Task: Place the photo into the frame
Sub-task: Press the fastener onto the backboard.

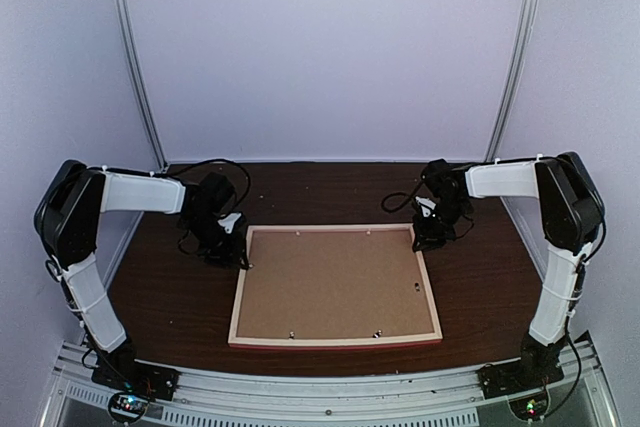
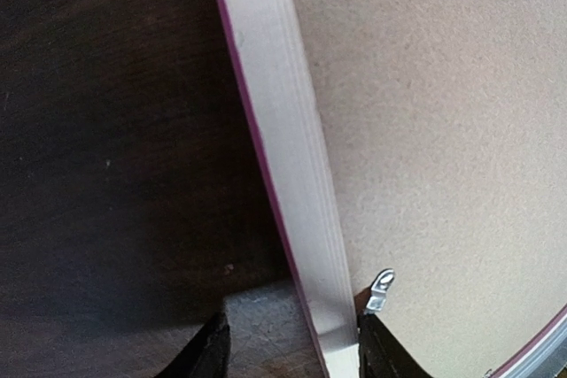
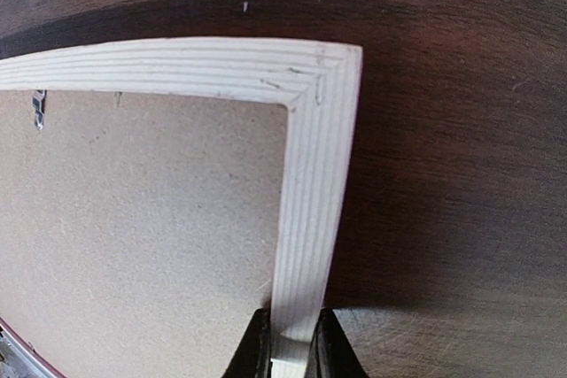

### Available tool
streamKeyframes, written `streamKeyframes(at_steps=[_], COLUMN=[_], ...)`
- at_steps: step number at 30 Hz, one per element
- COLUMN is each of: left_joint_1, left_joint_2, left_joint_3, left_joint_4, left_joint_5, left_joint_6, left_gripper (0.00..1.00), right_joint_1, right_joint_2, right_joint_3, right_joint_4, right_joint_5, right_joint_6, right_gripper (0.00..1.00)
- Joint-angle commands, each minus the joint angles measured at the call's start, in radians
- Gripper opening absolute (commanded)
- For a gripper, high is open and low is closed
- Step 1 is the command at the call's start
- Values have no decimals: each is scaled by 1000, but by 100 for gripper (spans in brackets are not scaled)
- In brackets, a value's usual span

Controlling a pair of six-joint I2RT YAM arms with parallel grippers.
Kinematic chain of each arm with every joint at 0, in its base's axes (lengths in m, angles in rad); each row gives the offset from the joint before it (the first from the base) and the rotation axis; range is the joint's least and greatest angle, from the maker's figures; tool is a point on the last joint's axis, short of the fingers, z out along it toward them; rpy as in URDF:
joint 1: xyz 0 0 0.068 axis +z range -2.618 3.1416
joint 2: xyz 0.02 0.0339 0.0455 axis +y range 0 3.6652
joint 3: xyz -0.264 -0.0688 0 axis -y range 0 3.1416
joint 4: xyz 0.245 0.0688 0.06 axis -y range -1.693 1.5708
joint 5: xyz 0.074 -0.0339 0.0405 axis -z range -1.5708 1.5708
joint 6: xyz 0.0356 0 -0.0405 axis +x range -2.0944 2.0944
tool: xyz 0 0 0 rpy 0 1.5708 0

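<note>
The frame [image 1: 335, 341] lies face down on the dark table, pale wood back edges up, with the plain brown backing board [image 1: 330, 287] filling it. The photo is hidden from every view. My left gripper [image 1: 236, 253] sits at the frame's far left corner. In the left wrist view it [image 2: 297, 356] is open, astride the left rail [image 2: 283, 157]; one finger [image 2: 208, 356] stands well clear of the wood. My right gripper [image 1: 426, 237] is at the far right corner. In the right wrist view it [image 3: 291, 351] is shut on the right rail [image 3: 310, 183].
Small metal turn tabs [image 2: 381, 289] [image 3: 38, 108] stand along the inner edge of the frame over the backing board [image 2: 443, 148]. Dark wood table [image 1: 480, 287] surrounds the frame, with grey walls behind and at both sides.
</note>
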Motion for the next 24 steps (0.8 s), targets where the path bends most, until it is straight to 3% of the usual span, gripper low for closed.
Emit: streamKeyframes(at_steps=[1, 24], left_joint_1=[9, -60], left_joint_2=[42, 38], left_joint_3=[22, 2], left_joint_4=[-47, -226], left_joint_5=[-95, -358], left_joint_6=[-1, -8], left_gripper=[50, 44], right_joint_1=[-2, -2], right_joint_2=[2, 23], right_joint_3=[-35, -23], right_joint_4=[-6, -2], right_joint_5=[4, -2], right_joint_6=[-35, -34], right_gripper=[11, 11])
